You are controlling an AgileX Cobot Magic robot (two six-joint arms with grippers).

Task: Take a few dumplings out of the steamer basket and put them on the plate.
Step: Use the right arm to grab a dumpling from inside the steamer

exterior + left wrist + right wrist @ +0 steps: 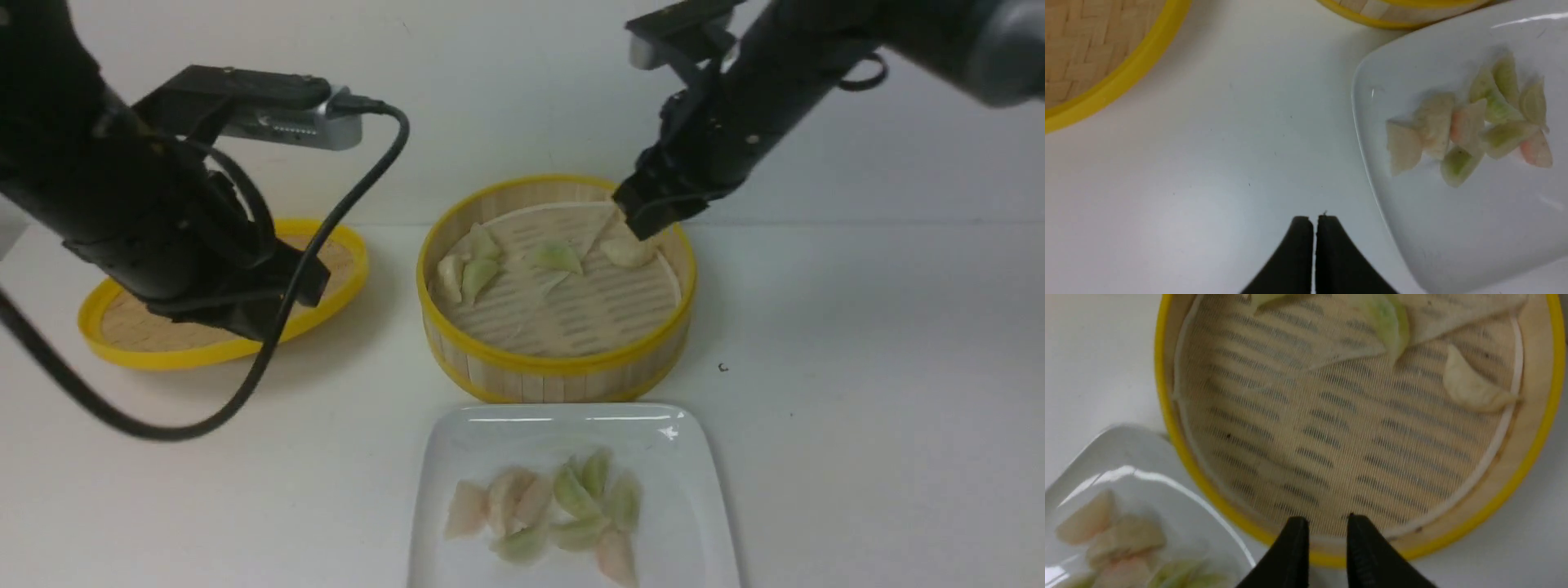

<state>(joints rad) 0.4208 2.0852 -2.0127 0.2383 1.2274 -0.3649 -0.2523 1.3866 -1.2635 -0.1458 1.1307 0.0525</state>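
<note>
Lying in steamer basket [555, 363], five dumplings [558, 257]; more clustered on plate [694, 506].

Steamer basket [555, 363]: yellow rims, pale wooden slatted wall, floor slats showing as dark dashes through a beige mesh liner [571, 314]. Dumplings [571, 496]: translucent pale green, whitish and pale pink on the plate; pale green and whitish in the basket. Plate [563, 425]: glossy white. Lid [204, 353]: yellow rim, tan woven centre. Table [857, 425]: plain white.

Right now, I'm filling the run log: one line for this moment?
left gripper: shut, empty | right gripper: open, over steamer basket | plate: several dumplings
</note>
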